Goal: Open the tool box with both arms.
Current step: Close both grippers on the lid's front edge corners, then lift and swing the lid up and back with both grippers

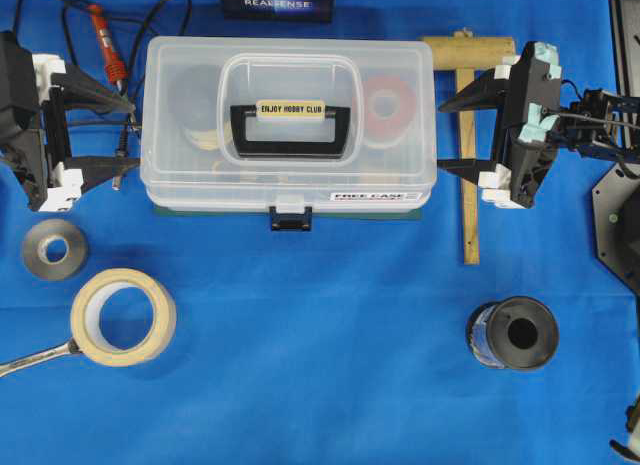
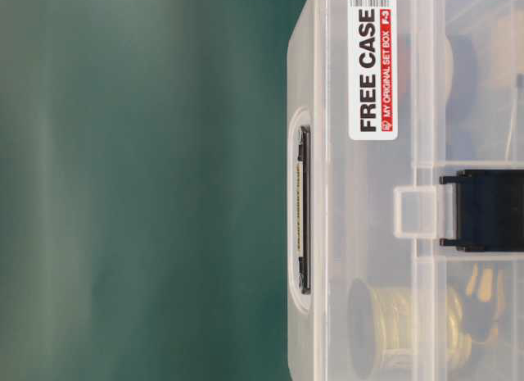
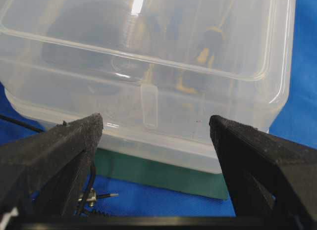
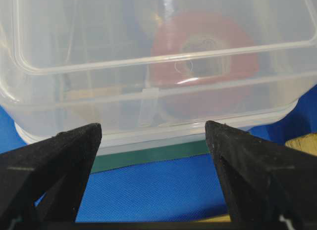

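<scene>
On the blue cloth, both grippers are facing the closed box, left and right, jaws gaping wide, holding nothing.

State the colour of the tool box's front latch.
Black front latch on the clear plastic tool box; table-level view.

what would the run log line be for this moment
tool box: lid shut, latch open | left gripper: open at left end | right gripper: open at right end | nothing held

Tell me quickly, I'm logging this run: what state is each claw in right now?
Left claw: open, empty, at the left end of the tool box.
Right claw: open, empty, at the right end.
</scene>
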You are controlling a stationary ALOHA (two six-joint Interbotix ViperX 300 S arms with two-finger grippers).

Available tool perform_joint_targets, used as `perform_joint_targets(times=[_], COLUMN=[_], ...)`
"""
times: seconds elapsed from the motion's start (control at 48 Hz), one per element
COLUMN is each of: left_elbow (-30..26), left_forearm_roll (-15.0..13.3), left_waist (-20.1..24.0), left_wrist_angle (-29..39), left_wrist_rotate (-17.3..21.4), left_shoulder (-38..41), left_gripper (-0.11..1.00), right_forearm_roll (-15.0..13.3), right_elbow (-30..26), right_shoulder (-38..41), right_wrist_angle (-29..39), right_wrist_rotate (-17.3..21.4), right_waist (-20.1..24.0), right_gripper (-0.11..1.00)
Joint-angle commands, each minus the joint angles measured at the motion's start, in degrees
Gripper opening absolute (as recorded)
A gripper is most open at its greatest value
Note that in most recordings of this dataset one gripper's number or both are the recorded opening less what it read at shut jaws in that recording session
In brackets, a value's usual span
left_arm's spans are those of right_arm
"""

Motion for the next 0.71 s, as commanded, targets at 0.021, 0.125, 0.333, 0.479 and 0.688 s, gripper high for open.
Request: perform_joint_targets(times=[0.021,0.125,0.333,0.479,0.688], left_elbow=[-1.58,-1.58,-1.67,-1.67,-1.58], left_forearm_roll=[0.0,0.0,0.0,0.0,0.0], left_waist=[0.18,0.18,0.18,0.62,3.52], left_wrist_angle=[-0.79,-1.67,-2.81,-2.81,-3.25], left_wrist_rotate=[-0.18,-0.26,-0.26,-0.18,-0.18], left_shoulder=[-0.53,-1.49,-4.31,-7.38,-11.16], left_gripper=[0.87,0.87,0.87,0.87,0.87], right_forearm_roll=[0.0,0.0,-0.62,-1.85,-2.9], right_elbow=[-2.64,-3.16,-4.92,-6.06,-7.21], right_shoulder=[-0.35,-1.32,-4.57,-6.77,-8.35], right_wrist_angle=[-0.53,0.18,2.11,2.81,2.99], right_wrist_rotate=[0.18,0.18,-0.35,-0.35,-0.35], right_waist=[0.0,-0.09,0.0,-0.09,-1.14], right_gripper=[0.85,0.85,0.85,0.85,0.85])
